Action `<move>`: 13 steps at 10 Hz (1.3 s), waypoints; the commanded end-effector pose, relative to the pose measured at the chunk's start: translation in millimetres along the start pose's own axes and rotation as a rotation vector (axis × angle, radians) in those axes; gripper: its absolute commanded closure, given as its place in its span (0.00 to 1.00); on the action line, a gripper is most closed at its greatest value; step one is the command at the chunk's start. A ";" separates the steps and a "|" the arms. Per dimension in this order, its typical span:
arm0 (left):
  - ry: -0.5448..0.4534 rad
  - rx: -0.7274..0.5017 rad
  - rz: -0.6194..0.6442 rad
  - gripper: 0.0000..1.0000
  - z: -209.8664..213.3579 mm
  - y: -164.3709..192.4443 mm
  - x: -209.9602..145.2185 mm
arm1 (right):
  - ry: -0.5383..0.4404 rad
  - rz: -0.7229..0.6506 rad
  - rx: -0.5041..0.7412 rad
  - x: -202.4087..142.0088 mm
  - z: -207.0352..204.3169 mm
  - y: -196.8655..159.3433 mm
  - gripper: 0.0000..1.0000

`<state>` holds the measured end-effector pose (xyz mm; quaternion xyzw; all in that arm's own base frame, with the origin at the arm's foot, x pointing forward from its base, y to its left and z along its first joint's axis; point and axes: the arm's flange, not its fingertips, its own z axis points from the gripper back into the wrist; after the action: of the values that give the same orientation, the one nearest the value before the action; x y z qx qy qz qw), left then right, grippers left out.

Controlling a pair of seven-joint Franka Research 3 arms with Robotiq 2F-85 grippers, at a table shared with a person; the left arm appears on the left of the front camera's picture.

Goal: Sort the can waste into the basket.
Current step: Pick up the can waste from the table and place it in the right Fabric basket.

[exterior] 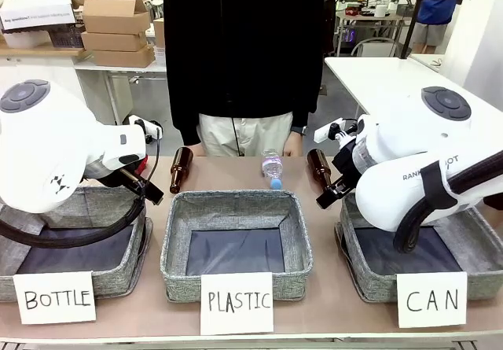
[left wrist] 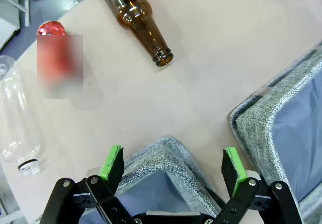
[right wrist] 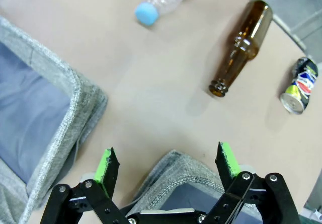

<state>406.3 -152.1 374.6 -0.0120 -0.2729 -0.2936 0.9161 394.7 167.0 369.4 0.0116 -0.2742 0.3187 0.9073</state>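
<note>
Nothing had been sorted yet, as far as the views showed: the CAN basket [exterior: 369, 267] at the robot's right front showed only its dark lining where the arm did not hide it, and both cans lay on the bench [exterior: 228, 173]. The blue can [right wrist: 299, 85] lay on its side near the bench's edge, beyond a brown bottle [right wrist: 241, 48] from the right gripper [right wrist: 168, 164], whose jaws stood apart and empty over a corner of that basket. The red can [left wrist: 52, 30], partly blurred, lay far off by the opposite end, beside a clear plastic bottle [left wrist: 17, 118] and another brown bottle [left wrist: 135, 20]. The left gripper [left wrist: 173, 166] hung with jaws apart and empty above the BOTTLE basket [exterior: 118, 271]. Both pickups and drops looked still to do. Open bench lay between baskets and litter, though the bottles crowded each can, and the blue can sat close to the drop-off.
</note>
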 end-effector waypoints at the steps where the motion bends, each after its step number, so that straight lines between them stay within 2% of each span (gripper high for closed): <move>1: 0.000 0.000 -0.001 0.00 0.0 -0.2 0.0 | 0.000 0.000 0.000 0.0 0.0 0.0 0.00; 2: 0.000 0.000 0.000 0.00 0.0 0.0 0.0 | 0.038 -0.048 -0.018 16.9 13.6 -4.6 0.00; 3: -0.089 0.030 0.045 0.00 42.8 -0.2 18.2 | -0.063 -0.119 -0.048 30.8 53.5 -7.7 0.00; 4: -0.149 0.010 0.151 0.00 107.7 -0.4 22.1 | -0.168 -0.179 -0.078 29.6 114.4 -5.4 0.00; 5: -0.114 -0.013 0.188 0.00 157.3 -2.4 7.0 | -0.142 -0.188 -0.068 12.4 161.7 0.9 0.00; 6: -0.024 -0.033 0.147 0.00 193.8 -9.3 -24.0 | -0.095 -0.163 0.017 -14.5 197.4 13.6 0.00; 7: 0.004 -0.164 0.059 0.00 216.8 -18.2 -57.6 | 0.005 -0.166 -0.019 -43.9 213.5 23.0 0.00; 8: 0.039 -0.235 -0.011 0.00 217.9 -27.5 -79.3 | 0.017 -0.165 -0.038 -65.3 215.1 28.0 0.00; 9: -0.074 -0.062 0.118 0.00 190.2 -2.6 12.6 | -0.103 -0.164 -0.035 22.8 196.5 -0.1 0.00; 10: -0.074 -0.062 0.118 0.00 190.2 -2.6 12.6 | -0.103 -0.164 -0.035 22.8 196.5 -0.1 0.00; 11: -0.033 -0.151 0.061 0.00 234.9 -16.6 -12.5 | -0.044 -0.158 -0.033 0.2 235.0 10.0 0.00; 12: 0.002 -0.321 0.181 0.00 227.4 -2.0 -4.3 | -0.050 -0.334 0.322 3.0 224.0 4.8 0.00; 13: 0.071 -0.888 0.367 0.00 226.5 34.9 -6.0 | -0.151 -0.689 0.898 5.4 236.1 -8.9 0.00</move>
<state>293.7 -107.6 560.1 -0.1865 -0.2313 -0.2637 0.9177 285.7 129.0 561.3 0.1652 -0.2721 0.2173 0.9227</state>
